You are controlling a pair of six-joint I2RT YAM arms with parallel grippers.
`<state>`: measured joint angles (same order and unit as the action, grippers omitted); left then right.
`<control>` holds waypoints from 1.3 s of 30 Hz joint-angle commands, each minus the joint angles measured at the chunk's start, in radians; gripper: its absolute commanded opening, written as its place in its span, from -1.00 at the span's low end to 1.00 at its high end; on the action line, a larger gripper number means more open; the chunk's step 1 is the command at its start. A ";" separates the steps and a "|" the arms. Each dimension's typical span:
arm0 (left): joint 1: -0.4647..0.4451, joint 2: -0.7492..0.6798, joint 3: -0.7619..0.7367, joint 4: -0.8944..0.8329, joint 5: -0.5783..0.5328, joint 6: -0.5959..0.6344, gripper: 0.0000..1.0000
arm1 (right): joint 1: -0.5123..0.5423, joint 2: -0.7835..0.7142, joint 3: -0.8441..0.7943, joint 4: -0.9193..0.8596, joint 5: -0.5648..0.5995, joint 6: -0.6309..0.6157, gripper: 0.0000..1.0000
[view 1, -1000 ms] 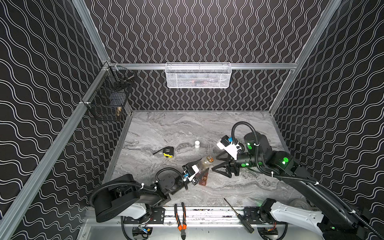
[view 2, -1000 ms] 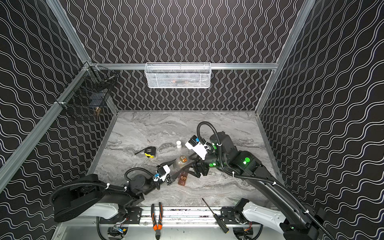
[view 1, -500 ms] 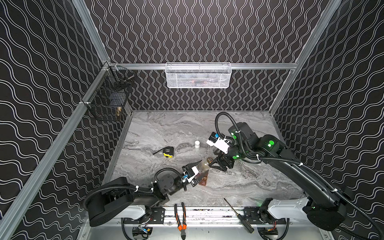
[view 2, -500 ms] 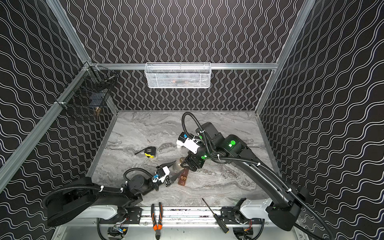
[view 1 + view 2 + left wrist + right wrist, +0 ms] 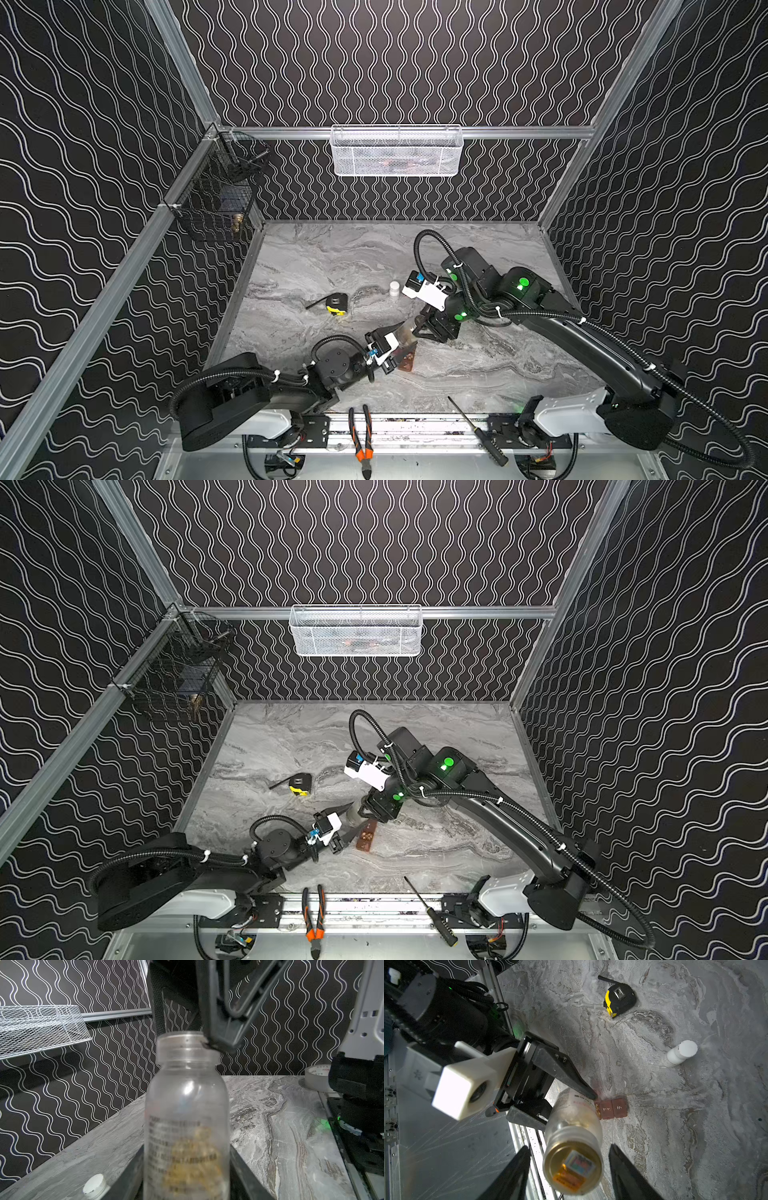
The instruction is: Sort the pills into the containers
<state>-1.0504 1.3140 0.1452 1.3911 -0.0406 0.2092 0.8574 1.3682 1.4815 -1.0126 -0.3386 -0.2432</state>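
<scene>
In both top views the left end effector (image 5: 404, 337) comes in low from the front edge and is clamped on a clear pill bottle (image 5: 409, 331). The right end effector (image 5: 419, 328) meets the bottle's top from the opposite side. The containers (image 5: 407, 362), a reddish-brown strip, lie on the marble surface (image 5: 478, 365) near the front middle, just beneath the bottle. A tape measure (image 5: 336, 303) and a small white vial (image 5: 394, 288) sit farther back, apart from the strip.

In the left wrist view, two dark fingers (image 5: 243, 1178) press the bottle's body. Blurred yellowish pills (image 5: 195, 1157) fill its lower part. One fingertip of the right end effector touches the rim of the bottle's top.

In the right wrist view, the right end effector (image 5: 569, 1148) has its jaws standing apart on either side of the bottle's top, with a slim gap on each side, gripping nothing. Beyond the bottle, two closed compartments of the containers (image 5: 612, 1108) show white marks. The bottle hides the rest of the strip.
</scene>
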 commanded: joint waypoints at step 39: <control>0.000 0.098 0.022 0.155 -0.103 0.052 -1.00 | 0.000 0.000 -0.029 0.030 0.012 0.436 -0.41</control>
<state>-1.0515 1.4075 0.1608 1.4815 -0.0864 0.2173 0.8555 1.3632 1.4422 -0.9585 -0.2897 0.1059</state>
